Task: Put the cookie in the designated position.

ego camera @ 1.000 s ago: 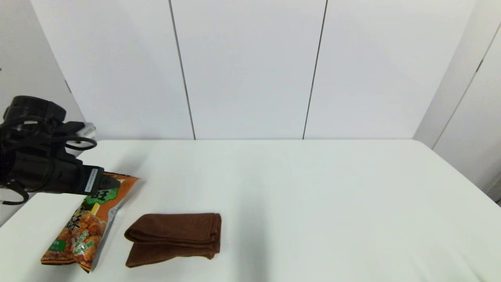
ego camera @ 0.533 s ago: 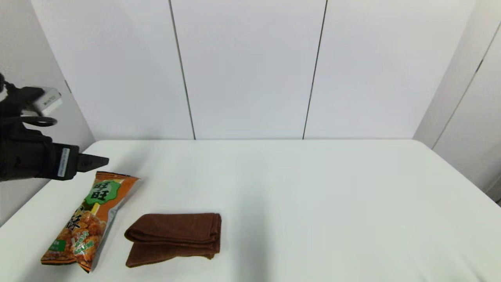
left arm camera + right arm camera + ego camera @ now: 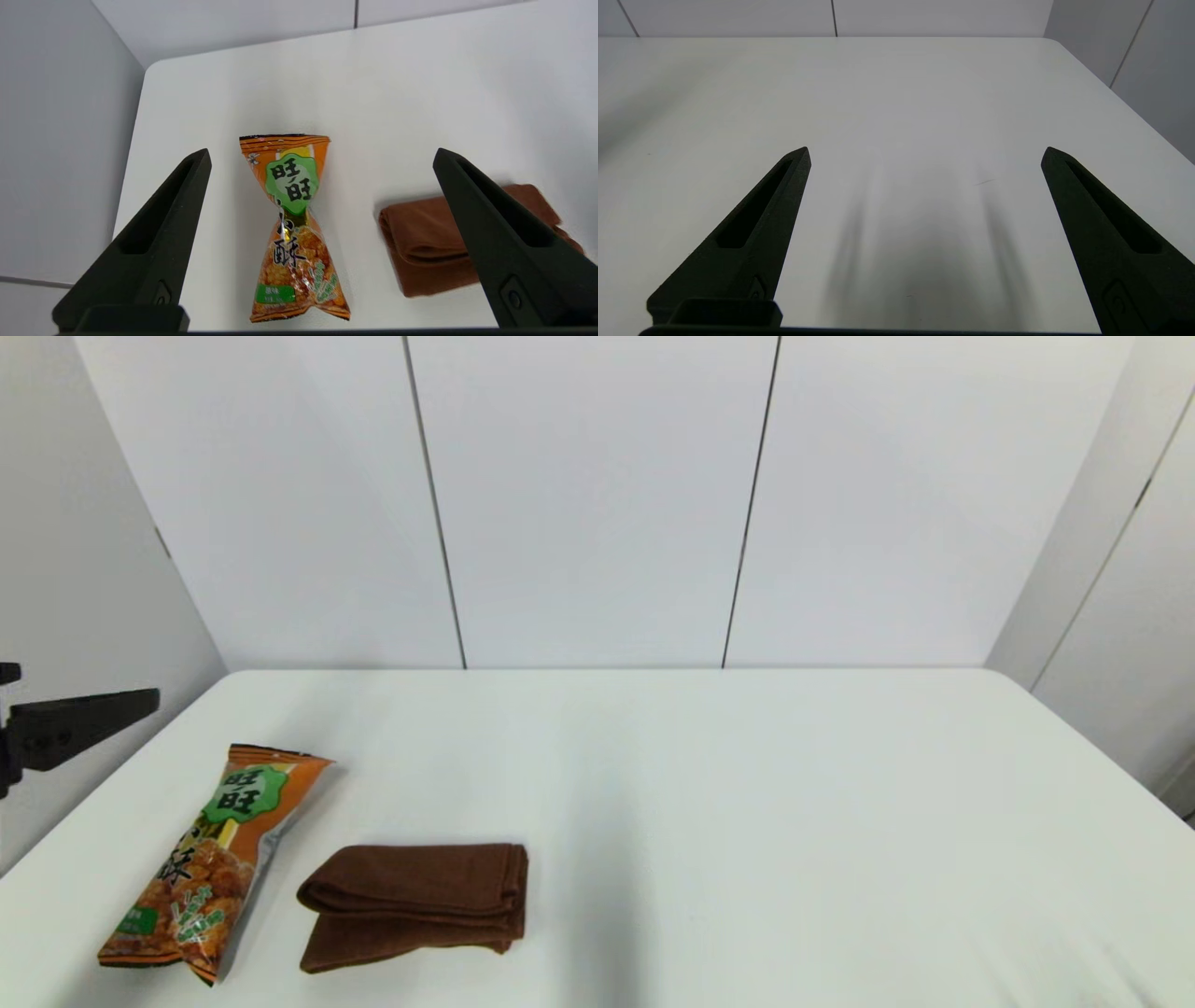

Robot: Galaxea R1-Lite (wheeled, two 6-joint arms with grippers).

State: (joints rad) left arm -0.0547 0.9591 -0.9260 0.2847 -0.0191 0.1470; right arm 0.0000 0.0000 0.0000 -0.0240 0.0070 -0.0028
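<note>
The cookie lies flat on the counter at its left front, just beside the towel, its long axis running near-to-far. The left claw, wide and empty, hangs above it off the counter's left edge, far nearer than the wide, empty right claw.

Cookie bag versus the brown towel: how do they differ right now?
The cookie is a glossy printed orange bag, the towel plain brown folded cloth. The cookie lies lengthwise toward the wall, the towel crosswise. The cookie sits nearer the table's left edge. Both lie flat, apart, ungripped; the left gripper is open above them.
</note>
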